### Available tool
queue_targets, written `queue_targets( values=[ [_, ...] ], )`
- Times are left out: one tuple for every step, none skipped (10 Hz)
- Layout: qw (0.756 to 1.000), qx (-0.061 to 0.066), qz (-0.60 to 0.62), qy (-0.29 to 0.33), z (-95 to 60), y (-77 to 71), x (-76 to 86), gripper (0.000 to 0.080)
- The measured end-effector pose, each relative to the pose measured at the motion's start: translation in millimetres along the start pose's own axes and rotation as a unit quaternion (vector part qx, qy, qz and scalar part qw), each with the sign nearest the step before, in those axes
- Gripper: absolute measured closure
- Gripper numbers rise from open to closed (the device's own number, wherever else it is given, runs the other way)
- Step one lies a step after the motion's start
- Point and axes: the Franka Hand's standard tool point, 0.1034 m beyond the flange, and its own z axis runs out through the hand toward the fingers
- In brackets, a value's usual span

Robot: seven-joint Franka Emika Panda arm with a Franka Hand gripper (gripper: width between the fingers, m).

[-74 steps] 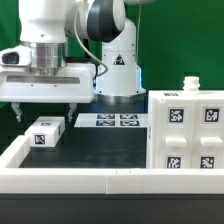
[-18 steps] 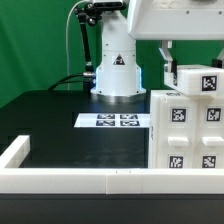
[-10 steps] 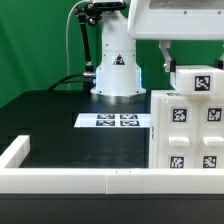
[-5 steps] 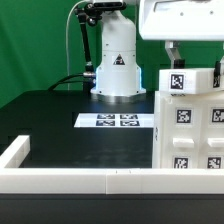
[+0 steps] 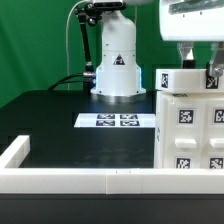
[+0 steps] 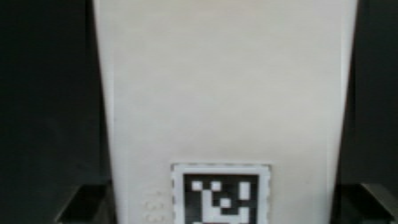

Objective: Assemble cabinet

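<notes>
The cabinet (image 5: 190,135), a large white boxy body with several square tags on its front, stands at the exterior view's right. A white tagged block (image 5: 188,80) lies flat on top of it. My gripper (image 5: 197,66) comes down from the upper right, its fingers on either side of the block and shut on it. In the wrist view the long white block (image 6: 221,90) fills the middle, with its tag near my gripper (image 6: 221,207). The dark fingertips (image 6: 80,205) show at its sides.
The marker board (image 5: 115,121) lies flat on the black table in front of the robot base (image 5: 115,65). A long low white border rail (image 5: 70,181) runs along the front and turns up the exterior view's left side (image 5: 12,150).
My gripper has carried the white block from the exterior view's left to the right and up onto the cabinet top. The cabinet has shifted slightly to the right.
</notes>
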Motion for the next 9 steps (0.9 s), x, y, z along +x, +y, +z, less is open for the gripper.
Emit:
queue_targets(
  values=[
    [0.999,-0.001,0.051,-0.007,0.2,0.0,0.1,0.0240],
    [0.995,-0.001,0.097,-0.012,0.3,0.0,0.2,0.0240],
    [0.993,-0.001,0.118,-0.013,0.1,-0.2,-0.9,0.0240],
    [0.989,-0.001,0.144,-0.017,-0.1,-0.4,-1.6,0.0240],
    [0.988,-0.002,0.150,-0.021,0.2,-0.2,-4.3,0.0240],
    [0.990,-0.002,0.140,-0.022,0.2,-0.2,-5.5,0.0082],
    [0.992,0.002,0.127,-0.025,-5.1,-1.6,-6.3,0.0026],
    [0.992,0.008,0.120,-0.033,-13.7,-3.5,-9.2,0.0004],
    [0.992,0.013,0.119,-0.037,-20.7,-5.2,-11.0,0.0001]
  ],
)
